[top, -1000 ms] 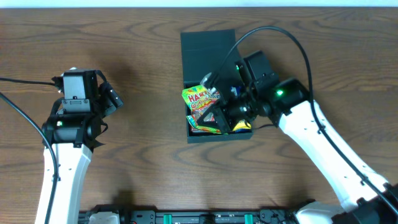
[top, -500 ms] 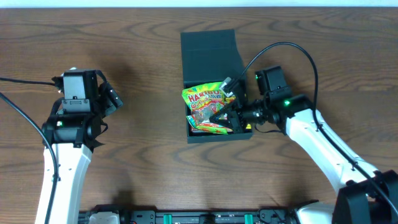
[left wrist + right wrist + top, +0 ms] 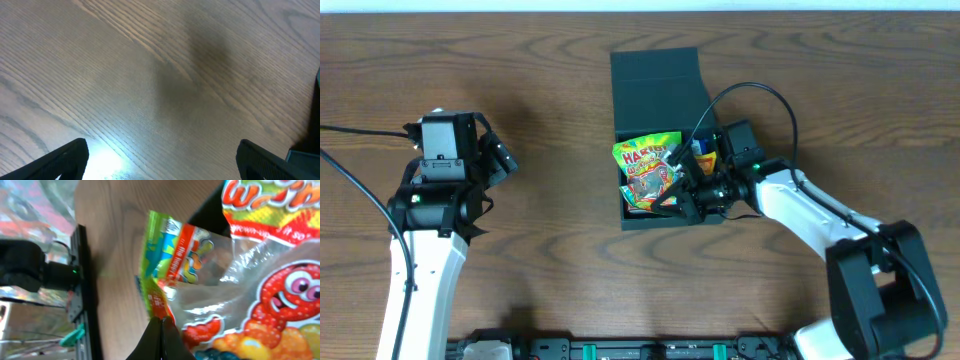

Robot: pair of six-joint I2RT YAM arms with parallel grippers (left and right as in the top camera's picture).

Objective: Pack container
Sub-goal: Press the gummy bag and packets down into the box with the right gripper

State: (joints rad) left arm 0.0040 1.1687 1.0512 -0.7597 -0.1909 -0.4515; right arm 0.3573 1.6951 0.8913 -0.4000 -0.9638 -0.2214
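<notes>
Left arm: stationed at scene left, forearm running from the near edge toward the far side. Wrist turned so the left gripper (image 3: 498, 160) points right, fingers (image 3: 65, 160) spread wide.

Right arm: reaches in from near right toward centre. Right gripper (image 3: 672, 188) points left, fingers (image 3: 169, 341) pressed together.
</notes>
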